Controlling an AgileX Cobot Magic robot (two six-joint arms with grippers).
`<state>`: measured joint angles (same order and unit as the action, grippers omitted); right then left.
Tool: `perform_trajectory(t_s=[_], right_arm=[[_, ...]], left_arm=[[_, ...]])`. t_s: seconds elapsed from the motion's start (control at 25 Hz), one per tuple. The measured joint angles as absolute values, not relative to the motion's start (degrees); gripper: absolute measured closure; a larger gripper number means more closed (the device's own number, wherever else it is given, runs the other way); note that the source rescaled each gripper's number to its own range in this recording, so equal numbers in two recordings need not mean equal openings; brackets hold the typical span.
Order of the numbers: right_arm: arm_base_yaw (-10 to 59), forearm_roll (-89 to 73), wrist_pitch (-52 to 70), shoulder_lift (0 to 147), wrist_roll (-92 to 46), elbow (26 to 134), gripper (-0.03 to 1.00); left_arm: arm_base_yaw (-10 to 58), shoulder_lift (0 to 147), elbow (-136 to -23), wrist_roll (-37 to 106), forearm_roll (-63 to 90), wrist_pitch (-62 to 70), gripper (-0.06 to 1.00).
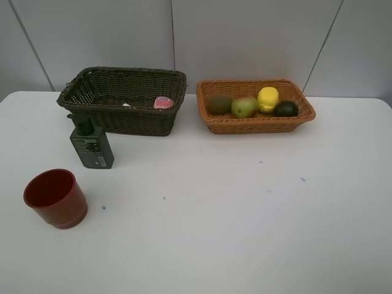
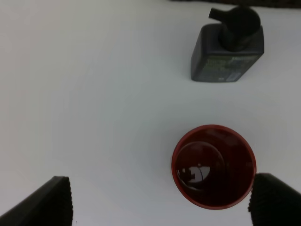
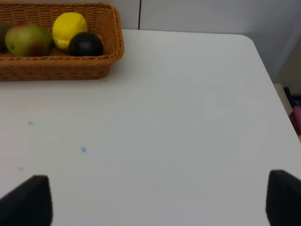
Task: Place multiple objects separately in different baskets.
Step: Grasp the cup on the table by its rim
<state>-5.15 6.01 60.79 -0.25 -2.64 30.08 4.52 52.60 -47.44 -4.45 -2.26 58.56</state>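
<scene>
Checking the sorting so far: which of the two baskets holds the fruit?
The light orange-tan basket, on the right, holds all four fruits. The dark brown basket holds a pink bottle instead.

The dark green pump bottle (image 1: 92, 147) carries a label with pale print on its front face, but the lettering is too small and blurred to read in both the high view and the left wrist view. No other text, brand, number or sign can be read.
</scene>
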Motion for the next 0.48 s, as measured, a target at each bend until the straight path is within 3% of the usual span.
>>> perform_trajectory(t_s=[0.48], right_arm=[[-5.15,6.01,60.79,-0.25,-2.64,30.08,-0.03]], left_arm=[[4.52,63.65,-40.91,-2.82,0.65,51.60,-0.03]])
